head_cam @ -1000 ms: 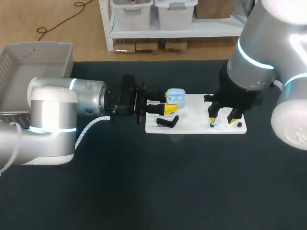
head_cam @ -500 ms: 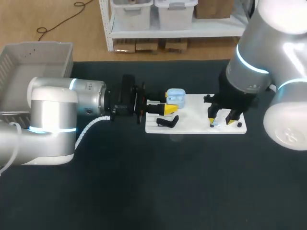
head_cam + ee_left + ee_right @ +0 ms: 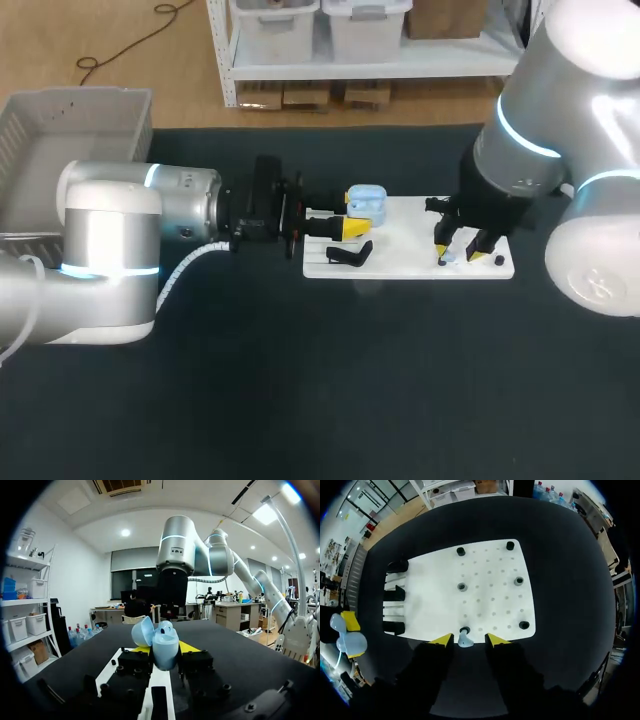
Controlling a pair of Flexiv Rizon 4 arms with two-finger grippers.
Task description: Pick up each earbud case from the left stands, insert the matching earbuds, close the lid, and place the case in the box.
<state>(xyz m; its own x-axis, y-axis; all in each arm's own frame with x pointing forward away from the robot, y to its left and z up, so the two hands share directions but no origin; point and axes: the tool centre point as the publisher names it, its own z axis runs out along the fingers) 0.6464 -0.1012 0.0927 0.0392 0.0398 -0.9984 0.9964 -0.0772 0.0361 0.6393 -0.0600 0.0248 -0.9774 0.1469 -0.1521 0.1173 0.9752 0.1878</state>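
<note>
A pale blue, rounded earbud case [image 3: 166, 649] sits clamped between the yellow fingertips of the left gripper [image 3: 347, 214], held above the table at the left end of a white board [image 3: 410, 235]. The case stands roughly upright with its long axis near vertical and tilted slightly. Its mouth faces up, and its lid [image 3: 142, 632] is swung open to one side, above one fingertip. Just under the gripper, a black stand [image 3: 350, 255] rests on the board.

At the board's right end, near its front edge, the right gripper [image 3: 469, 640] points down with its fingers spread. A small pale blue earbud [image 3: 465, 641] lies in the gap, neither tip touching it, beside a black peg [image 3: 464, 630]. Which way the earbud points cannot be made out. A grey box [image 3: 70, 110] stands at the table's far left.
</note>
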